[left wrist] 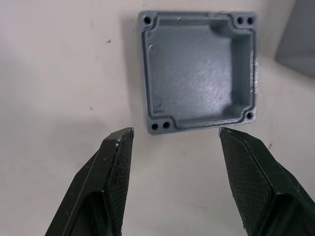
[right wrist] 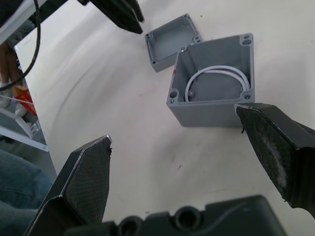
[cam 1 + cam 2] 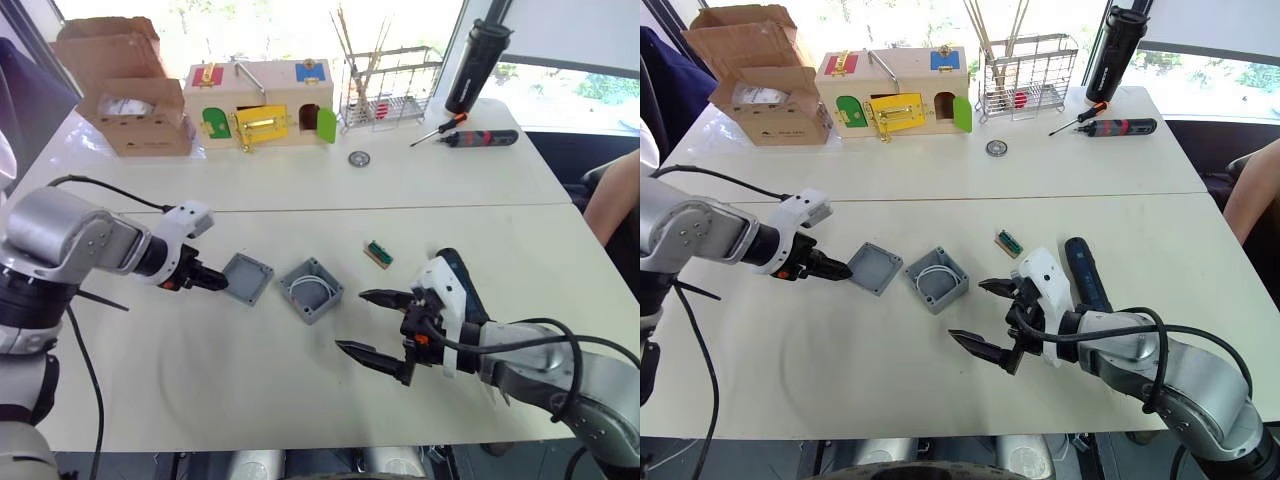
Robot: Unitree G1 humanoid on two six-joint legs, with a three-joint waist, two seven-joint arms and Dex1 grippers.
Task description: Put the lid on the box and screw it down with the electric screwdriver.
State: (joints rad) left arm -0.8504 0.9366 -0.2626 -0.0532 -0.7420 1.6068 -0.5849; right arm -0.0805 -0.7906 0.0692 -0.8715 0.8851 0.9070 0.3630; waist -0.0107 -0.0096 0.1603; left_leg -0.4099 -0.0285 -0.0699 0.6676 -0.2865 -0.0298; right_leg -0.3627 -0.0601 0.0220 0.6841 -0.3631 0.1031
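Both tools gape; lid (hollow up) beside box.

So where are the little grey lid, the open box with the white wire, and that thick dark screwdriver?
lid [image 3: 247, 277], left eye view, its hollow inner face.
box [image 3: 310, 290], left eye view, the wire coil inside.
electric screwdriver [image 3: 1085, 272], right eye view, the middle of its dark barrel.
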